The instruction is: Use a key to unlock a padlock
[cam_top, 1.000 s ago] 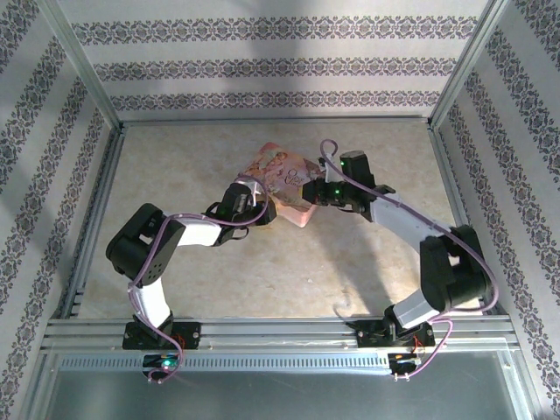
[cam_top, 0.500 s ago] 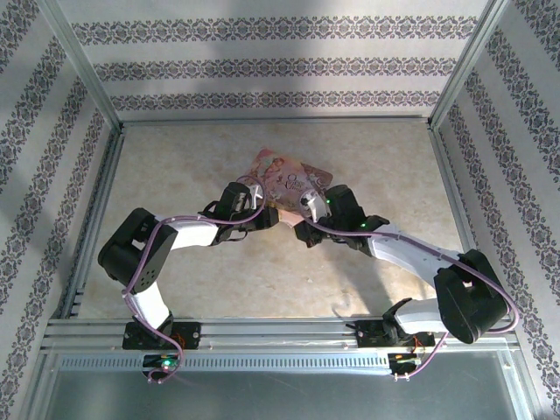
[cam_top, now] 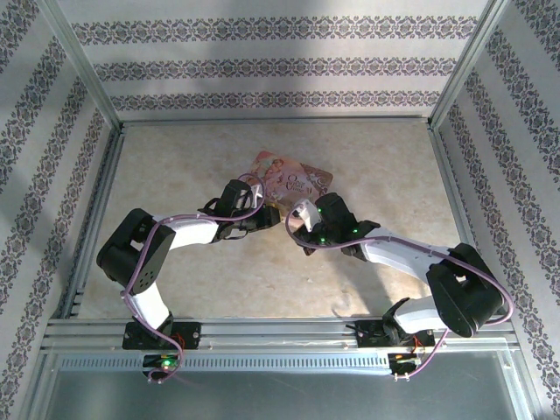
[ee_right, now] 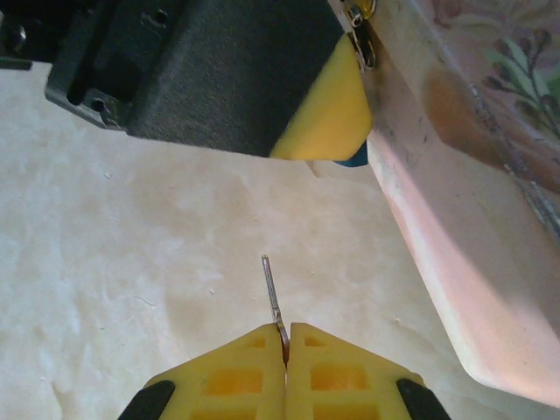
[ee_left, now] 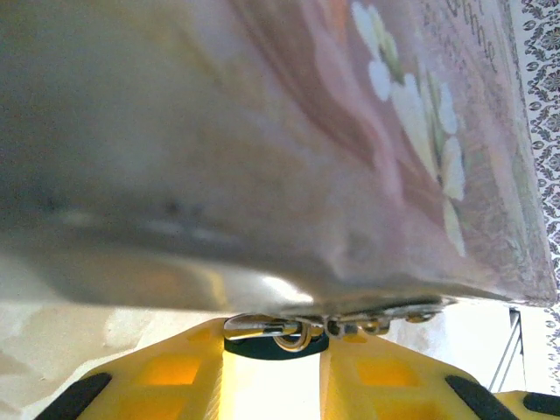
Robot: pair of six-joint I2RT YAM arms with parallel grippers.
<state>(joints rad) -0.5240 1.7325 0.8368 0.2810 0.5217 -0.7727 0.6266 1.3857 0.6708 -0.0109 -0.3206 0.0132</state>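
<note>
Right wrist: right pincer (ee_right: 286, 337) pinches key (ee_right: 272, 289), apart from padlock (ee_right: 352, 160) gripped by left pincer (ee_left: 273, 350)

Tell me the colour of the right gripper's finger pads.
Yellow, best seen in the right wrist view, where the pads pinch the thin grey key.

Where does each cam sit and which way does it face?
Top external: above, behind the bases, looking down on table and pink tin; both arms show.
Left wrist: hard against the tin's side; left tool grips the padlock at bottom.
Right wrist: faces along the table toward the tin; right tool shut on the key.
Shared: all three show the tin.
</note>
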